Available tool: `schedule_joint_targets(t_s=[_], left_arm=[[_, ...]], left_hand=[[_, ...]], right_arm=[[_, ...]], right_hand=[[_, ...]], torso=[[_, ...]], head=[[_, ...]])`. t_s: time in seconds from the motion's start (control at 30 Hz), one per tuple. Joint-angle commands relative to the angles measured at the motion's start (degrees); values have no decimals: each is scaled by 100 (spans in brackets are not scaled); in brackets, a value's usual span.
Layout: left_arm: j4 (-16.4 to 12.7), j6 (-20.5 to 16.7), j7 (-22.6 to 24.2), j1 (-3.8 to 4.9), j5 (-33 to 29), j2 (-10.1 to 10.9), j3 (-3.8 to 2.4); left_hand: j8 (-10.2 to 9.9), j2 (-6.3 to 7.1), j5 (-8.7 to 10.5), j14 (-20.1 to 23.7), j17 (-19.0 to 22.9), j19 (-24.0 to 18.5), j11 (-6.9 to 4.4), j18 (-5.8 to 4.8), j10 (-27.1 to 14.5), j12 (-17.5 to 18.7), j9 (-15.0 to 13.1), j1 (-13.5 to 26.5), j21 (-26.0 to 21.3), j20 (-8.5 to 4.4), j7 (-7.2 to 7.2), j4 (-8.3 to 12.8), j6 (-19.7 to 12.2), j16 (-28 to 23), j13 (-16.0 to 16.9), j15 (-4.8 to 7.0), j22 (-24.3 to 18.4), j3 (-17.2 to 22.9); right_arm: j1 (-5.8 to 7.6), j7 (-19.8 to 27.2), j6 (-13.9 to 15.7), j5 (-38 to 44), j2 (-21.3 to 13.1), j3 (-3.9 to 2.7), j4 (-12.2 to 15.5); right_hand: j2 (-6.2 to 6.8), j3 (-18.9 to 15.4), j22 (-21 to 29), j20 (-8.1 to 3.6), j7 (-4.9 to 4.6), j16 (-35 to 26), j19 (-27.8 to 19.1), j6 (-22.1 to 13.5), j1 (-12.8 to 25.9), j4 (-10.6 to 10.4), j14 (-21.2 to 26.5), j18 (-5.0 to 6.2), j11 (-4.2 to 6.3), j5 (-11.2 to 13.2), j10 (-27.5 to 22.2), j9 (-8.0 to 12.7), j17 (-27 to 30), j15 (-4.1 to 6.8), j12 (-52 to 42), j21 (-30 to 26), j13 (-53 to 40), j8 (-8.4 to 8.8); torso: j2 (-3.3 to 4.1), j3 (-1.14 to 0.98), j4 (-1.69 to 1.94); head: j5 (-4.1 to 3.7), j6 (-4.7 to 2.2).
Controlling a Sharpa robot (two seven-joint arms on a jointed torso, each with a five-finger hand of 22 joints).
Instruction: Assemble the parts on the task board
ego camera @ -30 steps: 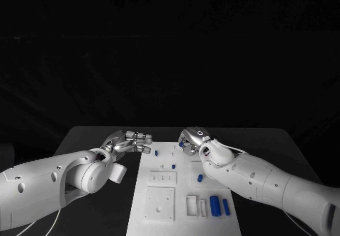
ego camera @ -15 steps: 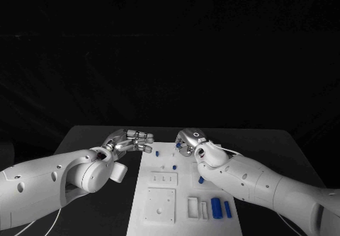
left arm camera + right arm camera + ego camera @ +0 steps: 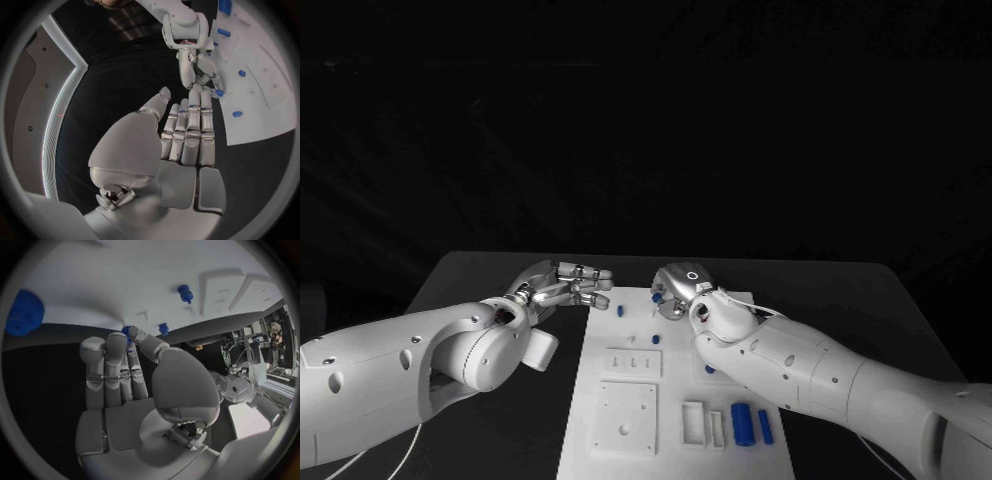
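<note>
Pretty dim overall, background's pure black. The flat white plastic task board [image 3: 661, 390] catches the most light. Both wrist views are fisheye circles, straight edges bending hard.

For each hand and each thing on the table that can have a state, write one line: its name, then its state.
Left silver hand: beside the board's far left corner, fingers straight and together, holding nothing.
Right silver hand: over the board's far end, fingertips on a small blue part; grip unclear.
White task board: flat on the black table.
Two blue cylinders: lying side by side on the board's near right.
</note>
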State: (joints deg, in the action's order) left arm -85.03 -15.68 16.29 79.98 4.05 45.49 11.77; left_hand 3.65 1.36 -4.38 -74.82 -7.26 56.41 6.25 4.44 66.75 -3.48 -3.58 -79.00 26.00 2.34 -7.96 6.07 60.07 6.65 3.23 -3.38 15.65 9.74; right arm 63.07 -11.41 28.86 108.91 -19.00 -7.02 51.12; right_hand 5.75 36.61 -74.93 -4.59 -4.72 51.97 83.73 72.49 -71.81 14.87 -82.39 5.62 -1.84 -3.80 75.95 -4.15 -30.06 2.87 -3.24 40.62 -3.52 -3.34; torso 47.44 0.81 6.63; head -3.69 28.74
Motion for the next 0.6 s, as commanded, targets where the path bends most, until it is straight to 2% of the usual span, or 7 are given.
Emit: schedule_joint_targets(t_s=[0.03, 0.2, 0.47, 0.6], left_arm=[[-4, 77, 14, 20, 43, -24, -3], [49, 83, 9, 22, 44, -55, 11], [80, 98, 3, 22, 44, -79, 19], [88, 100, 1, 22, 43, -80, 20]], left_hand=[[-8, -1, -25, 9, -6, 16, -6, -21, -13, 11, -5, 56, 38, 0, 6, 20, -28, 37, 8, 0, -9, 1], [-8, -1, -25, 9, -6, 16, -6, -21, -13, 11, -5, 56, 38, 0, 6, 20, -28, 37, 8, 0, -9, 1], [-8, -1, -25, 9, -6, 16, -6, -21, -13, 11, -5, 56, 38, 0, 6, 20, -28, 37, 8, 0, -9, 1], [-8, -1, -25, 9, -6, 16, -6, -21, -13, 11, -5, 56, 38, 0, 6, 20, -28, 37, 8, 0, -9, 1]], right_arm=[[3, -106, -3, 180, 12, 0, -21], [7, -151, -43, 220, 33, 0, -48], [10, -230, -47, 296, 52, 0, -65], [14, -252, -29, 325, 54, 0, -70]], right_hand=[[-12, 8, -310, -4, 12, 12, 123, 47, -36, 19, 8, -30, 8, -37, 40, -9, -5, 43, -12, -31, -4, -33], [-6, 19, -376, -2, 12, 14, 142, 49, -36, 10, 9, -30, 8, -23, 41, -8, -3, 41, -12, -89, -4, -32], [-1, 30, -391, 1, 11, 10, 145, 49, -40, 13, 11, -31, 7, -5, 41, -7, 1, 39, -12, -116, -4, -32], [5, 42, -399, 1, 12, 9, 147, 50, -38, 9, 10, -31, 7, 3, 39, -6, 2, 39, -12, -131, -3, -32]], torso=[[26, 11, -3], [37, 15, -14], [41, 16, 1], [41, 25, -6]], head=[[3, -13], [21, -14], [12, 0], [16, -4]])
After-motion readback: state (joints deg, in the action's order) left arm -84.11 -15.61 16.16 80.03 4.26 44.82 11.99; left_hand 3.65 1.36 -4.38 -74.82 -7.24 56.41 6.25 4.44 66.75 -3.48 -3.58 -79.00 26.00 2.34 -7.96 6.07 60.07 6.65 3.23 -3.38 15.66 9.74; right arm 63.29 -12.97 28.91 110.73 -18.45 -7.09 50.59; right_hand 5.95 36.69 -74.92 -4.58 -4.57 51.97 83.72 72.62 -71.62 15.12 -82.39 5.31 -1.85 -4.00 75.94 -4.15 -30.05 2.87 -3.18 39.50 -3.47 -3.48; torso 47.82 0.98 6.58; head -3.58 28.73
